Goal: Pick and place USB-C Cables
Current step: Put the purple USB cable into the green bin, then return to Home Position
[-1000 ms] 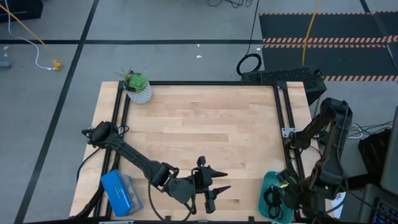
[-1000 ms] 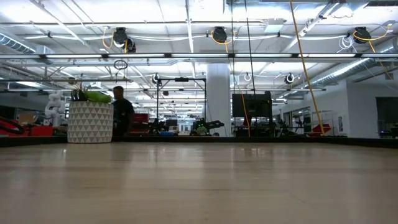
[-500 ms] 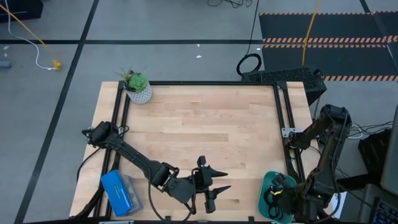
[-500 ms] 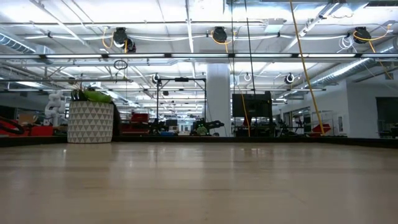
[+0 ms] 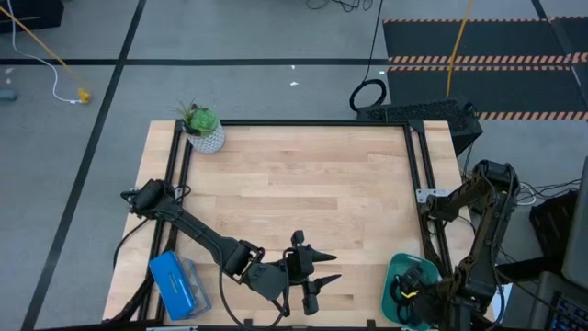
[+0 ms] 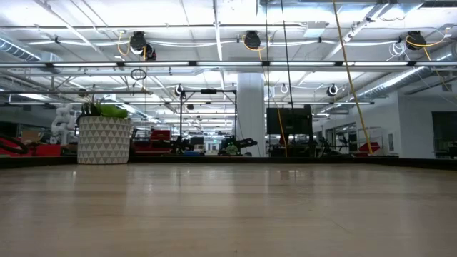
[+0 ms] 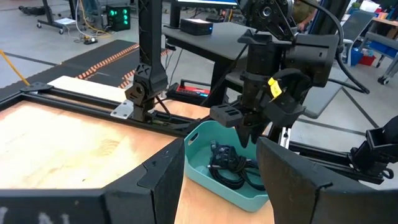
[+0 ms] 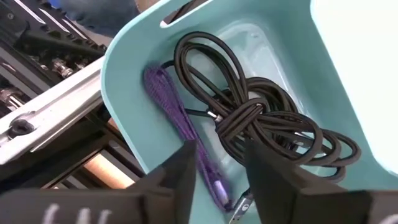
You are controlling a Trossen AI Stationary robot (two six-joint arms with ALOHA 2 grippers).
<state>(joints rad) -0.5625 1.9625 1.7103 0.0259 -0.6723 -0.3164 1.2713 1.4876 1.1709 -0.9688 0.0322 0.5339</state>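
The teal tray (image 5: 397,272) sits at the table's near right corner, seen closer in the left wrist view (image 7: 205,179). In it lie the USB-C cables: a tangle of black coiled cables (image 8: 267,127) and one purple cable (image 8: 177,115) along the tray wall (image 8: 127,68). My right gripper (image 8: 221,186) hovers open above the tray, fingers pointing down (image 7: 249,138), clear of the cables (image 7: 229,163). My left gripper (image 5: 335,268) is open near the table's near edge at mid-width, facing the tray (image 7: 221,186), and holds nothing.
A blue box (image 5: 179,283) lies at the near left corner. A potted plant in a white patterned pot (image 5: 204,129) stands at the far left corner (image 6: 103,139). Black frame rails (image 5: 418,165) run along the table's sides. Bare wood spans the middle.
My right arm has drawn back toward the near edge, carrying its gripper nearer over the tray. My left arm has kept still. A person behind the plant in the low view has passed out of sight.
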